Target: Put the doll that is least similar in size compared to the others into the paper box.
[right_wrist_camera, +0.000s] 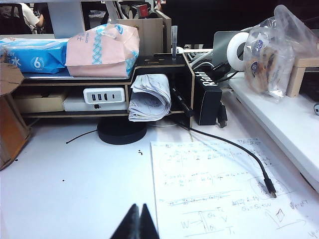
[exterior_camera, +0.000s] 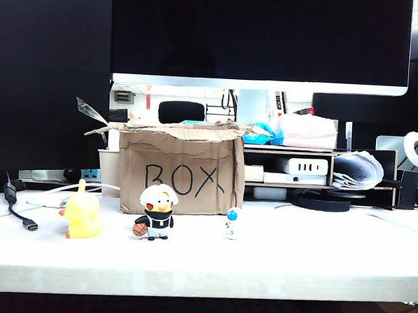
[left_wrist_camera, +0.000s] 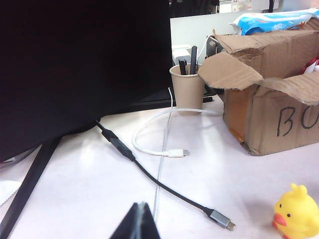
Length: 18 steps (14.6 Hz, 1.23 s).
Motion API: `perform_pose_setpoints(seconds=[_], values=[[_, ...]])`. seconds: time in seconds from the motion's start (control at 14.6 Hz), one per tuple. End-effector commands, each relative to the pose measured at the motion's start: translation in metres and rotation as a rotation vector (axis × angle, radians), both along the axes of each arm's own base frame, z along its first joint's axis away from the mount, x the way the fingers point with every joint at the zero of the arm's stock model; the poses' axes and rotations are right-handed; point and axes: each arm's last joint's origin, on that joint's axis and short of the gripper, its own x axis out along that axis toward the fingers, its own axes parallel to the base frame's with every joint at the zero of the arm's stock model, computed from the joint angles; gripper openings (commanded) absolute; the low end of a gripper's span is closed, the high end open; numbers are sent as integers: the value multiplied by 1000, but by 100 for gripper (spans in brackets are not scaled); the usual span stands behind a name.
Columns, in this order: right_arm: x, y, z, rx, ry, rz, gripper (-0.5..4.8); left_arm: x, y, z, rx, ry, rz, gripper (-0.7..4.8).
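The doll (exterior_camera: 231, 223), a tiny white astronaut with a blue visor, stands on the white table to the right of the paper box's front. The paper box (exterior_camera: 180, 167) is brown cardboard marked "BOX" with ragged flaps; it also shows in the left wrist view (left_wrist_camera: 279, 99). A yellow duck doll (exterior_camera: 82, 212) (left_wrist_camera: 297, 211) and a white-capped doll in a black shirt (exterior_camera: 155, 211) stand in front of the box. My left gripper (left_wrist_camera: 140, 205) is shut and empty, above the table near the cables. My right gripper (right_wrist_camera: 139, 206) is shut and empty, beside a written sheet. Neither arm shows in the exterior view.
A black USB cable (left_wrist_camera: 164, 186) and a white cable (left_wrist_camera: 154, 144) lie left of the box, with a paper cup of pens (left_wrist_camera: 188, 88) behind. A monitor (exterior_camera: 261, 36) stands behind the box. A wooden shelf (right_wrist_camera: 104, 74), a paper sheet (right_wrist_camera: 224, 189) and another black cable (right_wrist_camera: 239, 152) are on the right.
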Motion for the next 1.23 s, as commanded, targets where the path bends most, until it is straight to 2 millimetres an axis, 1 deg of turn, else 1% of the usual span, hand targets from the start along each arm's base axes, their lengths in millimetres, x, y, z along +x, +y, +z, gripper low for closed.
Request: perform_pose_setpoints(seconds=[0.07,0.69,0.82,0.96,1.17,1.23], values=[[0,0,1,2,-18,0,-5,0,0,1,0,-7,0,-5],[0,0,1,2,-18,0,-5,0,-1,1,0,-7,-13,-5],[0,0,1,2,-18,0,-5,-2,-10,1,-1,-7,-100,-5],[0,0,1,2,-18,0,-5,-9,-32,1,-1,-7,-342,-5],[0,0,1,2,-18,0,-5,-21,-52,0,1,1,-587,-5],[0,0,1,2,-18,0,-5,-24,-56,-1,6,12,-631,-5]])
